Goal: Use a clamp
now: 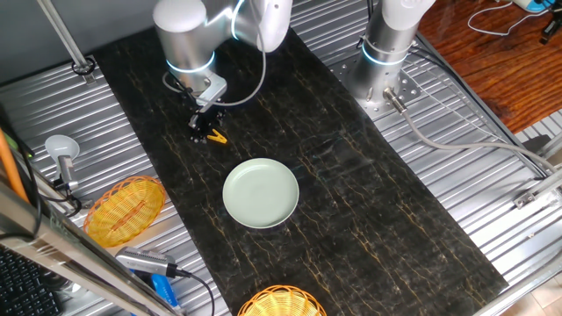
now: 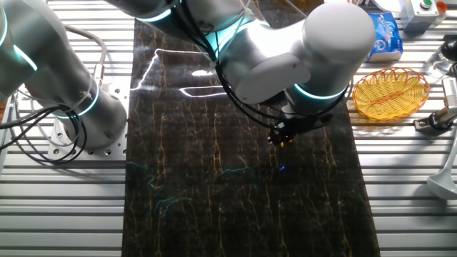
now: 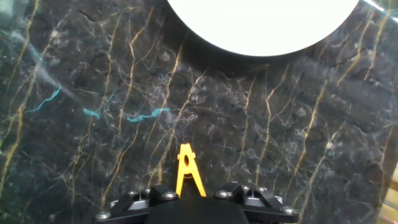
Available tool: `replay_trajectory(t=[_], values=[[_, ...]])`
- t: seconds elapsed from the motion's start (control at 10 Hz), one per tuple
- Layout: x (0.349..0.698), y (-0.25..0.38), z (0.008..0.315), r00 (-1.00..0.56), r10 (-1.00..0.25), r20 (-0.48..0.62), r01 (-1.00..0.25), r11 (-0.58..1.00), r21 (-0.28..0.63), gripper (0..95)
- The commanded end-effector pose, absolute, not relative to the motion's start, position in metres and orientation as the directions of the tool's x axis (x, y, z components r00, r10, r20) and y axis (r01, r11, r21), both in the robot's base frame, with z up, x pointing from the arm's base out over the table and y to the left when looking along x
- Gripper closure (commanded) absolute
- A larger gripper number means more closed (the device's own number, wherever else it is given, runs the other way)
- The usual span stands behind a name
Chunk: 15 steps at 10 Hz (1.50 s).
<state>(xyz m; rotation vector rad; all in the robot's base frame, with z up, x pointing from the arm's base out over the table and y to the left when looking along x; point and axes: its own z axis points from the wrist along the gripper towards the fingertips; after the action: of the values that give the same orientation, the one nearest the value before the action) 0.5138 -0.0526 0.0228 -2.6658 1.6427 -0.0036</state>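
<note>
**Clamp not yet in the jaws, plate not yet reached**

On the left of the fixed view, the black two-finger gripper [image 1: 205,130] stood low over the dark, gold-veined marble-look table top [image 1: 369,202]. It was open over the tiny yellow-orange plastic clamp [image 1: 216,137]. In the hand view the clamp [image 3: 189,170] rose between the fingers as a narrow A-shape, its 2 thin prongs joined at a tip that pointed toward the plate. It was not clear whether the clamp touched the table.

To the right lay the round, smooth, pale green plate [image 1: 261,193], near but apart from the clamp, and apparently empty.

The step in hand seemed to be reaching down to grip the clamp. The next move probably called for squeezing its prongs open and steering the tip onto the plate's thin rim, keeping the small, slippery piece from twisting.
</note>
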Motion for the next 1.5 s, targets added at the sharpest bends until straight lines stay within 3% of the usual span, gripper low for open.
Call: replay_trajectory(t=[0.1,1.1,1.2,1.5], values=[[0.509,-0.054,0.020,0.451,-0.892,-0.006,-0.892,-0.451,-0.014,38.0],[0.504,-0.056,0.009,0.455,-0.890,-0.018,-0.890,-0.454,-0.029,38.0],[0.504,-0.056,0.009,0.455,-0.890,-0.018,-0.890,-0.455,-0.029,57.0],[0.504,-0.056,0.008,0.455,-0.890,-0.024,-0.890,-0.454,-0.033,57.0]])
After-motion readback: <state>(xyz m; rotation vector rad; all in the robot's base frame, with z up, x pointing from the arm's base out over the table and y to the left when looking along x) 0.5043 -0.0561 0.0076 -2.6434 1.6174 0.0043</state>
